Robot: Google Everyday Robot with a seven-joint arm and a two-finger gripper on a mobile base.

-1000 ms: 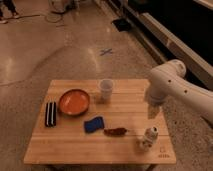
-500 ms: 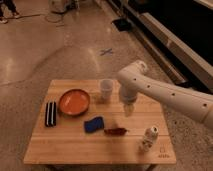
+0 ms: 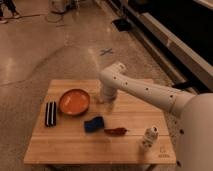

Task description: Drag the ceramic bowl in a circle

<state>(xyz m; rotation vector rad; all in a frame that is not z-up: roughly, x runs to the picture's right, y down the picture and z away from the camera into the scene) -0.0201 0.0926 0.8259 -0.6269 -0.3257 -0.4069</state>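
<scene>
Altogether six loose things counted on one pale wooden table (image 3: 75, 147), rectangular, plank-grained: one ceramic bowl (image 3: 74, 101), one black block (image 3: 50, 113), one blue pad (image 3: 93, 124), one reddish-brown strip (image 3: 116, 131), one small white bottle (image 3: 148, 136), one cup. One white arm (image 3: 145, 92), smooth and tubular, reaching in from the right of the view, ending in one gripper (image 3: 109, 104). Bowl shallow, round, plate-like, glossy orange with a darker rim; sitting flat, mouth up, no long axis to speak of. Placed on the table's left half, nearer the far edge, just beside the black block, itself ribbed and oblong, long axis running near to far. Blue pad soft-looking, squarish, in front of the bowl; strip thin, lying crosswise; bottle upright toward the front right corner. Gripper low over the table just right of the bowl's rim, fingers spread wide, nothing gripped; no contact with the rim.
</scene>
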